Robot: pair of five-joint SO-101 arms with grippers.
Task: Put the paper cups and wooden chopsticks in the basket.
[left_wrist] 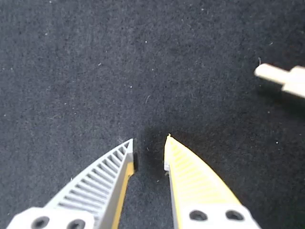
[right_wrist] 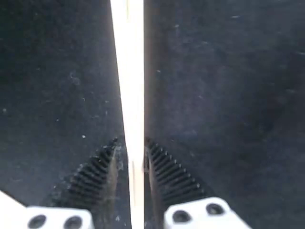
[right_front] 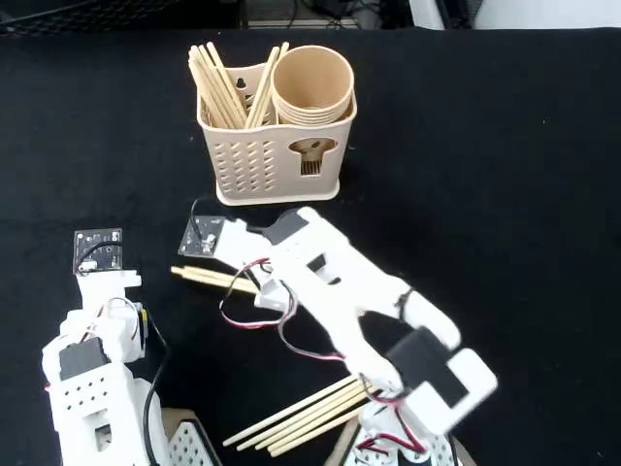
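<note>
A basket (right_front: 277, 160) is seen at 12 o'clock on the black table (right_front: 505, 175), with stacked paper cups (right_front: 312, 83) held in its 3 o'clock compartment and upright chopsticks (right_front: 225, 87) leaned in its 9 o'clock compartment. A pair of chopsticks (right_front: 204, 276) is laid flat just toward 9 o'clock from the table's middle, and is clamped between the toothed jaws of the right gripper (right_wrist: 131, 148), which are pressed against it on both sides. A loose bundle of chopsticks (right_front: 291, 419) is left at 6 o'clock, partly covered by the right arm's base. The left gripper (left_wrist: 149, 140) is held over bare cloth at 8 o'clock, its jaws slightly parted and nothing gripped.
</note>
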